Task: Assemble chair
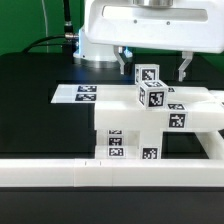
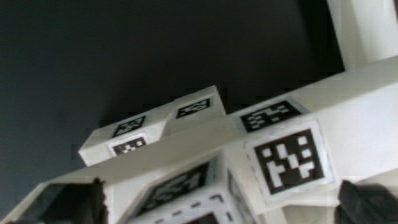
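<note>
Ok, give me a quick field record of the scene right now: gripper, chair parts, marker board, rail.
gripper: open, above the chair parts, holding nothing
chair parts: white tagged pieces stacked together, against the border rail
top block: tagged, between the fingers, contact not clear
marker board: flat on the black table, on the exterior view's left of the parts
border rail: long, white, across the front
wrist view: tagged white pieces close below the fingers

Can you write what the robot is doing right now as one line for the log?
task: chair | end effector: open, holds nothing, above chair | marker board: flat on table
</note>
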`<state>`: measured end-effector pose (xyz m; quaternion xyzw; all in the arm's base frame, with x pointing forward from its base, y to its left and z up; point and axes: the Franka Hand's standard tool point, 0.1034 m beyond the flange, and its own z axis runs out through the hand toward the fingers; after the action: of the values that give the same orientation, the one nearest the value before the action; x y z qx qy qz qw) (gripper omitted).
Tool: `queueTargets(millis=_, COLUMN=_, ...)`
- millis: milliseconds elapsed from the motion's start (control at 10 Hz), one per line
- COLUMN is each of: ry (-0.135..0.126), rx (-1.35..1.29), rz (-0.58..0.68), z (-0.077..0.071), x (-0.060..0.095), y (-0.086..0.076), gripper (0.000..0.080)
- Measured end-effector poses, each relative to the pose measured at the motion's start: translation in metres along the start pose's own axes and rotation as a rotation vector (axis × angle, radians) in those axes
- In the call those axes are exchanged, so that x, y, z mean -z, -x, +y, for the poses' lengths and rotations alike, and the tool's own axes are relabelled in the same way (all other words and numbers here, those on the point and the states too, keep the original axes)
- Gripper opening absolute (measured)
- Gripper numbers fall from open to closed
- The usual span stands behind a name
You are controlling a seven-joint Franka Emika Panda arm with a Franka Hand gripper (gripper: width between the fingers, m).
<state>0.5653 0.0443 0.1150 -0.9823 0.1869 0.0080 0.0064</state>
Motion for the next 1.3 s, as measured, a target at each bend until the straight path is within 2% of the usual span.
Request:
queueTargets(millis=600, ry=0.021, rx=0.391, rz=0.000, z=0.004, x=-0.002, y=-0.001, gripper=0.0649)
queueTargets(millis=700, ry=0.021, rx=0.380, rz=0.000, z=0.004, x=-0.002, y=-0.001, gripper=0.0553)
queueTargets(millis=800, ry=0.021, rx=0.380, rz=0.000, z=0.004, x=-0.002, y=-0.001, gripper=0.0553)
queueTargets(millis=900, ry=0.021, rx=0.379, rz=0.000, z=0.004, x=-0.002, y=-0.001, gripper=0.0371)
queueTargets(millis=1000, ry=0.021, rx=0.379, rz=0.000, z=0.004, x=-0.002, y=-0.001, gripper=0.0271)
queueTargets(millis=1100, ry=0.021, rx=0.367, rz=0.000, z=0.004, x=-0.002, y=-0.001, gripper=0.0271)
queueTargets(millis=1300, ry=-0.007, rx=0.295, rz=-0.029, z=0.016, x=-0.001, y=-0.005, gripper=0.0271)
